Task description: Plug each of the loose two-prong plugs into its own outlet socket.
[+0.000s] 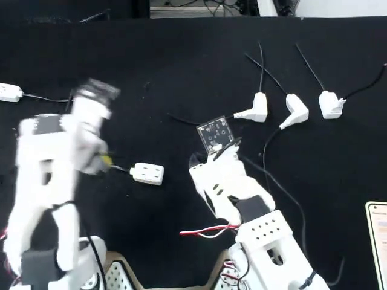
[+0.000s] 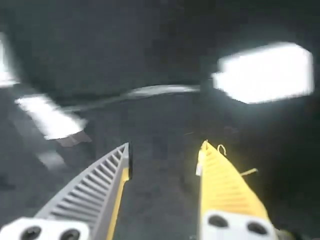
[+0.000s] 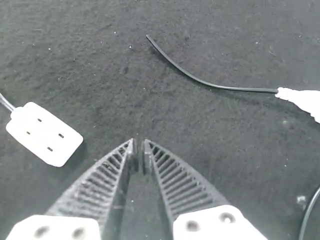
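Three white two-prong plugs [image 1: 257, 109] [image 1: 295, 110] [image 1: 329, 104] lie loose at the back right, their black cords trailing away. A white outlet socket [image 1: 148, 173] lies mid-table, and a second socket [image 1: 7, 92] sits at the left edge. My left gripper [image 2: 165, 150] is open and empty. It hovers just left of the middle socket [image 2: 265, 72], whose cord [image 2: 150, 91] runs across in front of it. My right gripper [image 3: 138, 147] is shut on nothing, low over the black cloth. It sits between that socket [image 3: 44, 134] and the nearest plug's tip [image 3: 300, 97].
The black cloth [image 1: 181, 66] covers the whole table. A lit phone or tablet lies at the right edge. Red and white wires [image 1: 205, 230] hang by the right arm's base. A blurred white shape [image 2: 47, 117] lies off to one side of the left gripper.
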Controlling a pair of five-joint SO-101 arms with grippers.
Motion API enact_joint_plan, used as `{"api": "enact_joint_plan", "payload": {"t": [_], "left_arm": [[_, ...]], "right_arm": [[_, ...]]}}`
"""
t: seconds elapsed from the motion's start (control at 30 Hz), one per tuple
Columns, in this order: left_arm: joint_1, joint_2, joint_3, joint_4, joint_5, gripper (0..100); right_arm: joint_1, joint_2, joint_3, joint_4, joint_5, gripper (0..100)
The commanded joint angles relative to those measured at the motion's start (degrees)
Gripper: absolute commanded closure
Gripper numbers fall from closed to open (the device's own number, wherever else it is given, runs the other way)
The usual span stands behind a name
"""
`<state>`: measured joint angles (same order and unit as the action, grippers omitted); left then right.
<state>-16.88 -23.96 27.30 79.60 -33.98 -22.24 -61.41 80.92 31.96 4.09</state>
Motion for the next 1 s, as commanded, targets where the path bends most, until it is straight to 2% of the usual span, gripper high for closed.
{"api": "enact_joint_plan", "payload": {"t": [0.0,0.1,0.23,0.37,0.57,0.67,0.87,0.9,0.97], "left_arm": [[-12.0,-0.4,-4.6,-1.5,-6.5,78],[-16.7,-0.4,-0.6,-7.9,-9.5,78],[-19.9,-0.4,6.7,-21.0,-10.0,78],[-20.1,-0.4,12.4,-31.8,-9.8,78],[-20.4,1.9,17.5,-43.3,-9.8,78],[-20.2,7.9,17.5,-45.6,-9.1,78],[-20.7,19.7,10.5,-46.7,3.6,78],[-20.8,21.0,9.6,-45.9,4.5,81],[-20.6,22.2,7.5,-42.6,5.2,92]], "right_arm": [[-0.8,-1.5,-0.2,-1.4,0.6,98.7],[-0.8,-1.5,-0.2,-1.4,0.6,98.7],[-0.8,-1.5,-0.2,-1.4,0.6,98.7],[-0.8,-1.5,-0.2,-1.4,0.6,98.7],[-0.8,-1.5,-0.2,-1.4,0.6,98.7],[-0.8,-1.5,-0.2,-1.4,0.6,98.7],[-0.8,-1.4,-0.2,-1.4,0.6,98.7],[-0.8,-1.4,-0.2,-1.4,0.6,98.7],[-0.8,-1.4,-0.2,-1.4,0.6,98.7]]}}
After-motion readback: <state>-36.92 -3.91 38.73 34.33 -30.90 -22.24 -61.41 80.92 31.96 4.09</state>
